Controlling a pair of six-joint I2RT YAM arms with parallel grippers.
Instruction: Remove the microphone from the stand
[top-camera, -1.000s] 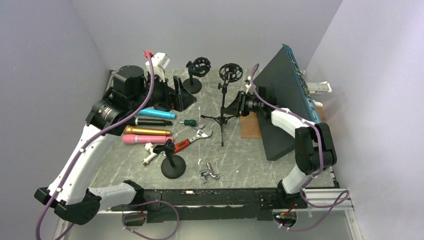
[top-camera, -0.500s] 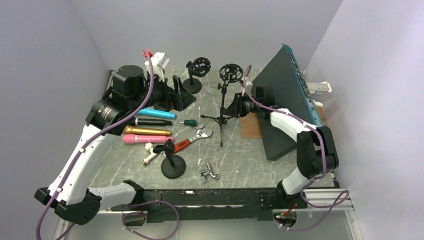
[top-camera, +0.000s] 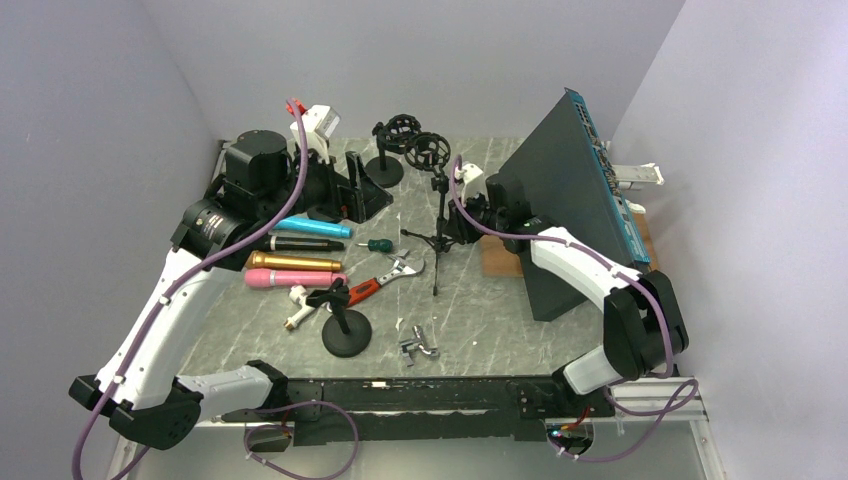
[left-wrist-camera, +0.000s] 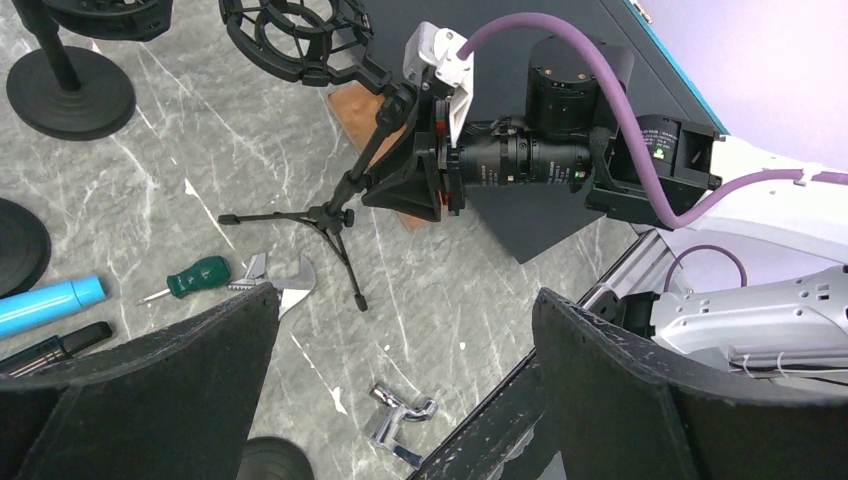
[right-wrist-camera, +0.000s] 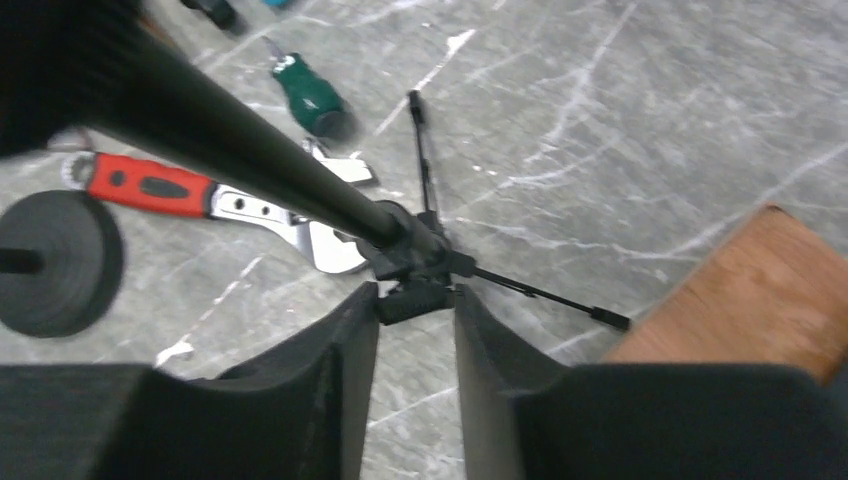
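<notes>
Shock mount (left-wrist-camera: 292, 38) is cut off at the top edge, its contents unclear. Tripod stand (left-wrist-camera: 331, 213) leans, with the right gripper (right-wrist-camera: 415, 300) pinched narrow on its hub. The left gripper (left-wrist-camera: 405, 298) gapes wide.

Top external: high behind the bases, looking down.
Left wrist: farther off, facing the tripod stand (left-wrist-camera: 336, 212).
Right wrist: close above its hub.
Shared: stand, wrench (right-wrist-camera: 230, 207).

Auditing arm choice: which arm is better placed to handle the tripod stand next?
Right. The right pincer is closed on the tripod stand, gripping its pole near the leg hub. The left pincer hangs open, well away from the stand, with nothing between its fingers.
</notes>
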